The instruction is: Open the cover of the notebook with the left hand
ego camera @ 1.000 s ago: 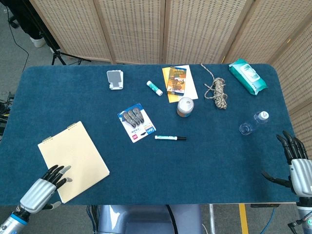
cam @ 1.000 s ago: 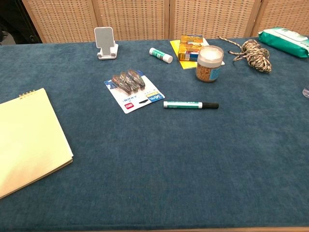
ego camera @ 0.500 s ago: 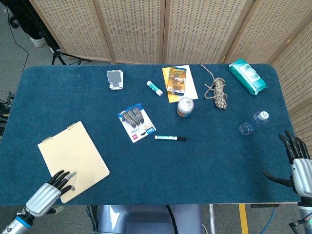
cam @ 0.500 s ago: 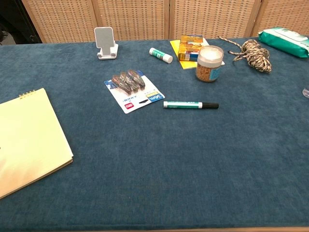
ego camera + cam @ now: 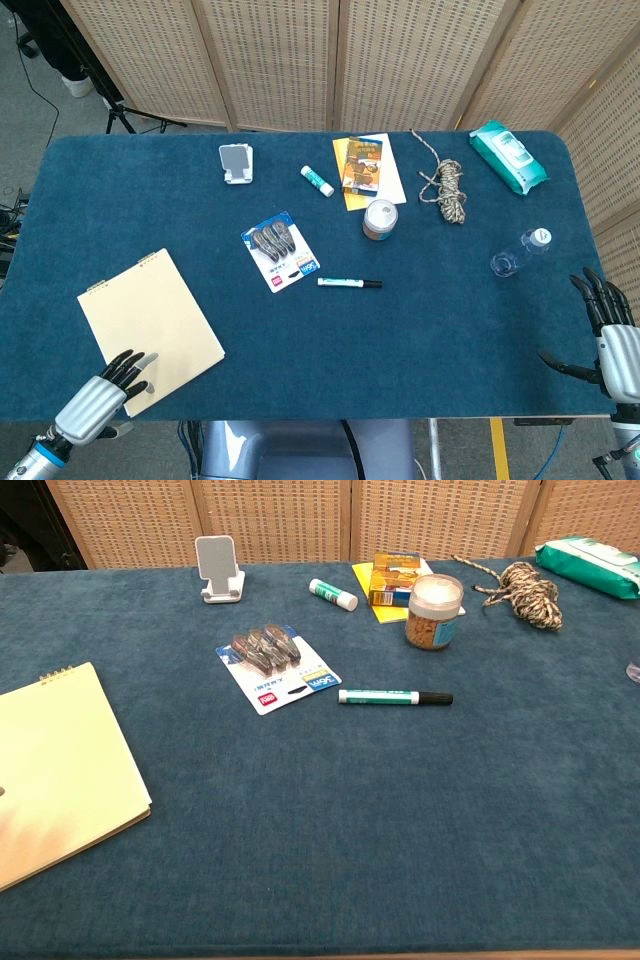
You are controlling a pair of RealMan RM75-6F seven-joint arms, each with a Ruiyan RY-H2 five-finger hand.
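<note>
A pale yellow spiral notebook [image 5: 150, 328] lies flat and closed at the near left of the blue table; the chest view shows it at its left edge [image 5: 62, 770]. My left hand [image 5: 98, 398] sits at the notebook's near corner, its fingertips resting on the cover's edge and holding nothing. My right hand [image 5: 612, 337] hangs at the table's near right edge with fingers spread, empty. Neither hand shows clearly in the chest view.
A pack of clips [image 5: 280, 250], a green marker [image 5: 349, 283], a jar [image 5: 380, 219], a yellow box on paper [image 5: 363, 165], a glue stick [image 5: 317, 181], a phone stand [image 5: 236, 163], a rope coil [image 5: 445, 188], a wipes pack [image 5: 508, 156] and a clear bottle [image 5: 520, 252] lie across the table.
My left hand has shifted slightly right and toward the table's near edge, still at the notebook's near corner. The notebook stays closed and the right hand is nearly still.
</note>
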